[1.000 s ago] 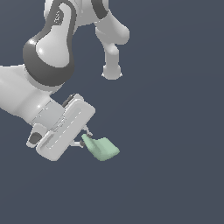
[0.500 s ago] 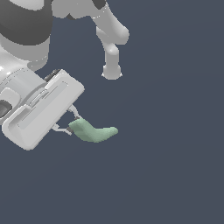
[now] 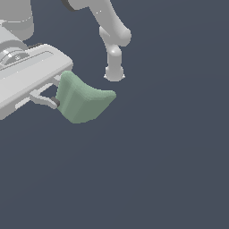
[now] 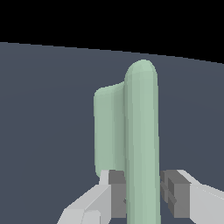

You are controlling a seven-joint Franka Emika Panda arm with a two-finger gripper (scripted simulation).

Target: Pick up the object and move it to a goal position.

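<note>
The object (image 3: 82,100) sits clamped between the hand's (image 4: 142,192) 2 fingers above a plain dark slate floor (image 3: 170,170).

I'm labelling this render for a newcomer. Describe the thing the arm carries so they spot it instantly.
Follow the big white robot arm down to its claw. Clamped there is a small matte mint-green bent block with rounded edges. It is the only coloured thing against the plain dark grey-blue ground.

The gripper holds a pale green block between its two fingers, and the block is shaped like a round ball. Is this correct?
Not quite. The gripper does hold the pale green block between its fingers, but the block is no ball: the wrist view shows a bent block with rounded edges.
</note>
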